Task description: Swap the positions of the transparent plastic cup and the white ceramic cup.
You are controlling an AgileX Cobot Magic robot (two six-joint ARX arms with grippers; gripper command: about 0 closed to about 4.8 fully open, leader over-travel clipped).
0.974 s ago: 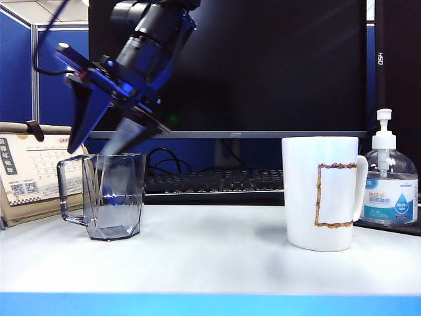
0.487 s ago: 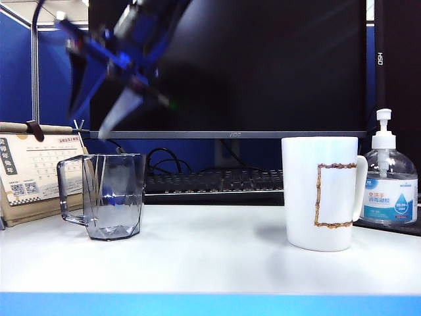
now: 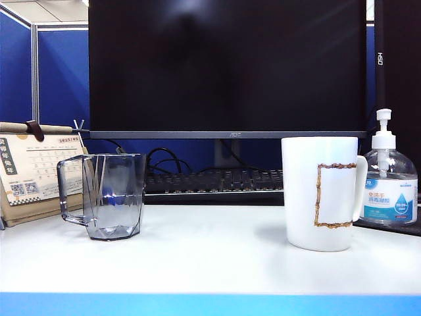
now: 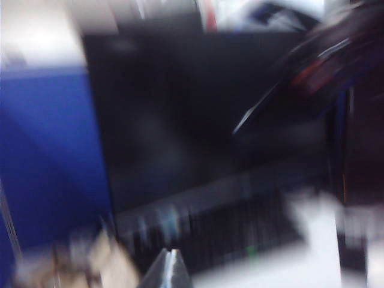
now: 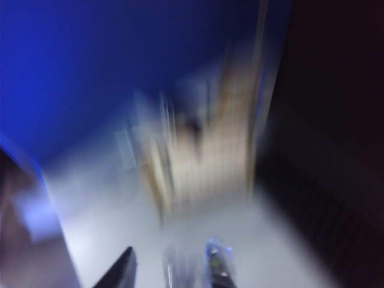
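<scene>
Plastic cup (image 3: 102, 195): stood on the table (image 3: 210, 253) at the left of the exterior view, upright, handle outward, nothing touching it.
White cup (image 3: 321, 192): stood upright at the right, well apart from the plastic cup, just beside a pump bottle (image 3: 389, 184).
Left gripper (image 4: 170, 270): gone from the exterior view; its blurred wrist view showed the tips drawn together into one point, empty, aimed toward the monitor (image 3: 227, 66) and keyboard (image 3: 217, 181).
Right gripper (image 5: 171, 270): also absent from the exterior view; its wrist view was too smeared for me to tell whether the claw was apart or together.
Step in hand: I judged this a gap between grasps, with both cups set down and free.
Next move: whether the swap was done I could not tell from this alone; if not, a gripper had to open, come down over a cup's rim and clamp its wall without tipping it.
</scene>
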